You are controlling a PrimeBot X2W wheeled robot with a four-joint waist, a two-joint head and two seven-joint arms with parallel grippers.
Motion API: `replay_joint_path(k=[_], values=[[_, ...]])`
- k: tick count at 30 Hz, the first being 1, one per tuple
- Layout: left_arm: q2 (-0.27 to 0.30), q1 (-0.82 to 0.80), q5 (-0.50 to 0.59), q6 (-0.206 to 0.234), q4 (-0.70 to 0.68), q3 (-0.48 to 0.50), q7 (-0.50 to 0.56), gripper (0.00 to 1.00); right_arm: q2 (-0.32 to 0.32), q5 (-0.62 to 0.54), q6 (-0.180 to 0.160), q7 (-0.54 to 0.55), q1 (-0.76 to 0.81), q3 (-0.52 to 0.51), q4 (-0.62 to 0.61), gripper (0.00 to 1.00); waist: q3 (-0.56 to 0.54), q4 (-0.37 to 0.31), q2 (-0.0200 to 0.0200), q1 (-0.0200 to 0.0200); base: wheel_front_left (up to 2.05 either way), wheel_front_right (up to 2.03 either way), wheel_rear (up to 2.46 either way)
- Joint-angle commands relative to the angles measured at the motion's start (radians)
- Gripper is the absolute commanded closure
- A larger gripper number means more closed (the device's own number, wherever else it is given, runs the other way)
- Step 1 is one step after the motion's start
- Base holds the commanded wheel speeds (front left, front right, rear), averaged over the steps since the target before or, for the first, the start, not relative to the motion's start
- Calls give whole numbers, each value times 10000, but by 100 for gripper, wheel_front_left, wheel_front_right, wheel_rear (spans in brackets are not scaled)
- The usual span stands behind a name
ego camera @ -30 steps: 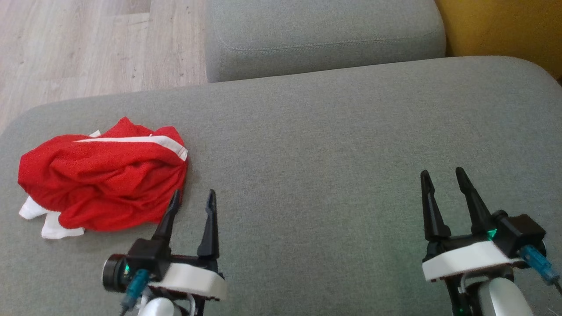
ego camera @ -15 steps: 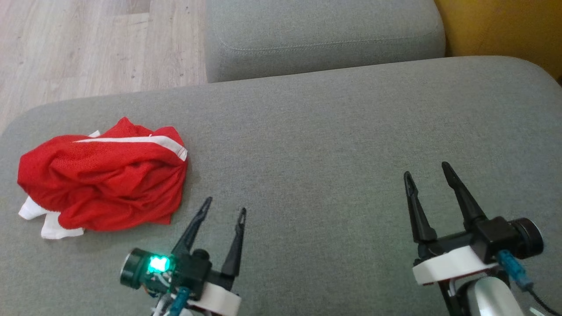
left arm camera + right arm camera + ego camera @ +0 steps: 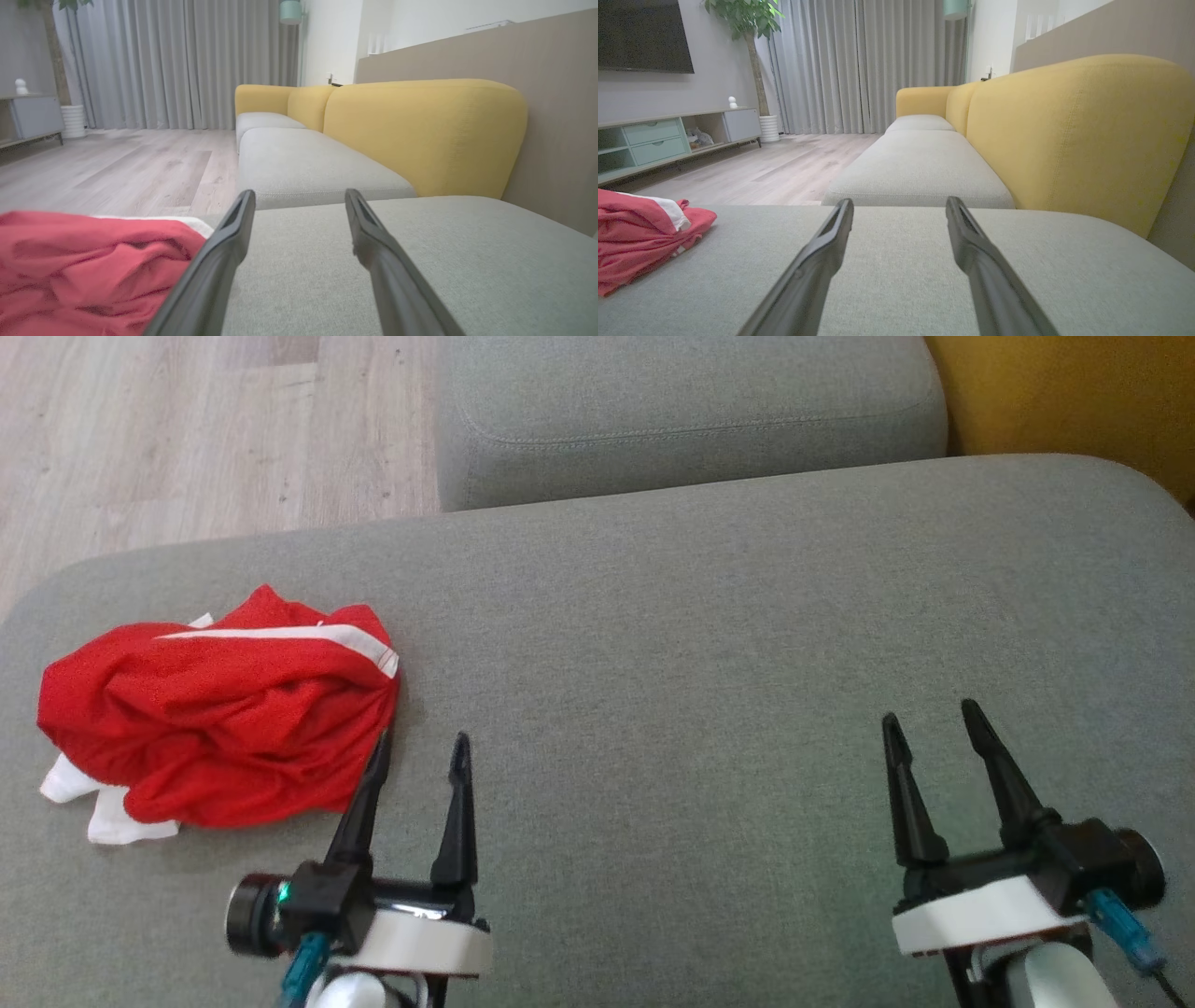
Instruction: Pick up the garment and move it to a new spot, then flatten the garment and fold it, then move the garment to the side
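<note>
At the near left of the wide grey fabric sofa seat [image 3: 700, 644], the left gripper [image 3: 422, 743] hangs low. Its two long dark fingers are parted to a moderate gap and there is nothing between them. In the head view the tip of its outer finger overlaps the right edge of the crumpled red garment [image 3: 215, 719]. The left wrist view puts the cloth just beside that finger, and I cannot tell whether they touch.

The garment lies bunched in a loose heap at the seat's left end. A white band [image 3: 280, 633] runs across its top, and a scrap of white fabric [image 3: 103, 812] pokes out at its near corner.

Well apart, on the right of the seat, the right gripper [image 3: 931, 714] is open to about the same width and also holds nothing. Beyond the seat are a second grey cushion [image 3: 691, 411] and pale wooden flooring [image 3: 187, 429].

The cloth looks thin, light and limp, so it should sag and trail once lifted, and a shallow pinch may slip off. The raised folds at the right edge, nearest the left gripper, look like the easiest hold. The white band is probably a thicker hem and would give the fingers a firmer bite. Taking several layers at once should keep the heap together while it is moved.
</note>
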Motion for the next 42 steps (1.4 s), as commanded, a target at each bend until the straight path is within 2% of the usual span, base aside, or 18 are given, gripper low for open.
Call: replay_joint_path(k=[1,8,17,26,42], values=[[-153,-63,-10,-234,-266,601,-194,0,-90,-37,-7,-188,-192,110,-128,0,-15,8,0,0,0,0,0],[-591,246,-7,-1172,417,1284,-208,0,-91,151,-7,-203,-234,87,595,0,-57,-8,0,0,0,0,0],[-936,351,345,-1646,447,1965,-208,0,-91,219,-7,-203,-319,128,499,0,-93,-8,0,0,0,0,0],[-1031,494,604,-1848,428,2311,-208,0,-91,313,-7,-203,-219,239,435,0,-211,414,0,0,0,0,0],[-1055,704,789,-1797,352,2916,-208,0,-91,581,-7,-203,-16,1200,305,0,-326,2439,0,0,0,0,0]])
